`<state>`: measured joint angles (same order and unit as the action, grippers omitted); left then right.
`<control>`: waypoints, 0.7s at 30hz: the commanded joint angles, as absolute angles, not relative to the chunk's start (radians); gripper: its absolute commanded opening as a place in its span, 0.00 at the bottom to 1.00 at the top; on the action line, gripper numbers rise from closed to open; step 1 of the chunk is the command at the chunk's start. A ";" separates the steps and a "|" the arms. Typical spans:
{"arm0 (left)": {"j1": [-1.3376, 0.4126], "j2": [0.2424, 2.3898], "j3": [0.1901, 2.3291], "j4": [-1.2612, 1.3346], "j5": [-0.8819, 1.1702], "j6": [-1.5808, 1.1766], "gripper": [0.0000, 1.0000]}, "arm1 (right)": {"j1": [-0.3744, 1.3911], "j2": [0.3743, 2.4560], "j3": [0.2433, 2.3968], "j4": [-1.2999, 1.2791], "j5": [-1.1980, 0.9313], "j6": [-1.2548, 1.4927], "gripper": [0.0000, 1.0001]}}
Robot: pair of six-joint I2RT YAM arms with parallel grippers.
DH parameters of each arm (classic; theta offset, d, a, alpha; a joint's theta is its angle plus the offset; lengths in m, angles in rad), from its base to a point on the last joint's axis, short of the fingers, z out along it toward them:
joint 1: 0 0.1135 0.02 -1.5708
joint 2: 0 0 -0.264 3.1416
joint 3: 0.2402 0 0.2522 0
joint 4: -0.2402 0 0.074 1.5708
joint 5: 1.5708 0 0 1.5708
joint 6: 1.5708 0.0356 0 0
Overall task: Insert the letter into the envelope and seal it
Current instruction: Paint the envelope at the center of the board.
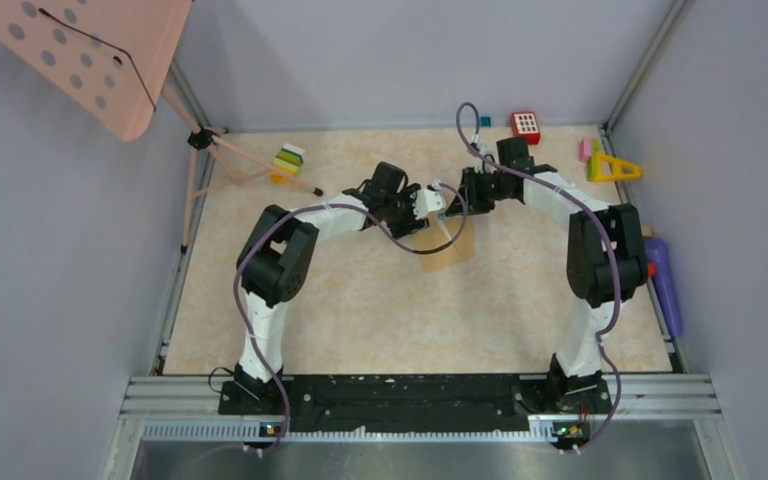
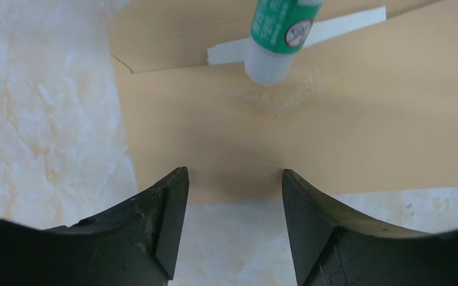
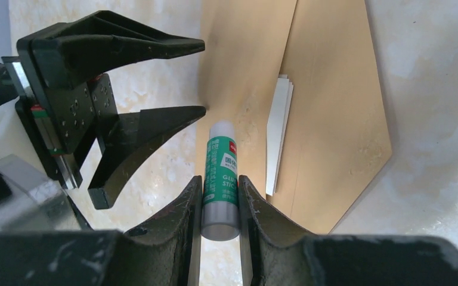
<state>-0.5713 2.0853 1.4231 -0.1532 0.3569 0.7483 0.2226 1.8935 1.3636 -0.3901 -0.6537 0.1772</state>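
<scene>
A cream, marble-patterned bench (image 1: 360, 310) sits inside plain grey walls (image 1: 390, 60). A pink perforated music stand (image 1: 80, 50) is well off to the far left of the envelope (image 1: 450, 248), and a few bright toys (image 1: 615, 168) lie beyond it to the far right.

The envelope lies flat at mid-bench, its flap open. The white edge of the letter (image 3: 279, 137) shows at its mouth.

The right fingers (image 3: 219, 179) are clamped on a green glue stick (image 3: 220, 173), whose tip hovers over the envelope's body just below the mouth. There a dull smear (image 2: 286, 95) already shows. The left fingers (image 2: 235, 179) stand apart and hold nothing, poised at the envelope's lower edge. I cannot tell whether they touch the paper.

Risks, as I judge them:
- If nothing pins the envelope, a stroke of the stick could drag or turn it.
- The letter's edge lies just beside the glue tip, so a stray stroke could stick the letter to the envelope.
- The letter may not be fully inside, so the flap could crease over it.
- The smooth bench would give the paper little hold.
</scene>
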 commanded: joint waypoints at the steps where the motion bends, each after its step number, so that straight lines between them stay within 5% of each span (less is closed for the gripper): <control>1: -0.587 2.124 1.500 -0.206 0.335 0.772 0.62 | 0.210 1.891 1.402 -0.365 -0.682 0.213 0.00; 11: -0.596 2.179 1.599 -0.372 0.395 0.822 0.48 | 0.213 1.917 1.434 -0.440 -0.554 0.223 0.00; 21: -0.598 2.218 1.698 -0.541 0.499 0.879 0.48 | 0.277 1.936 1.449 -0.461 -0.491 0.232 0.00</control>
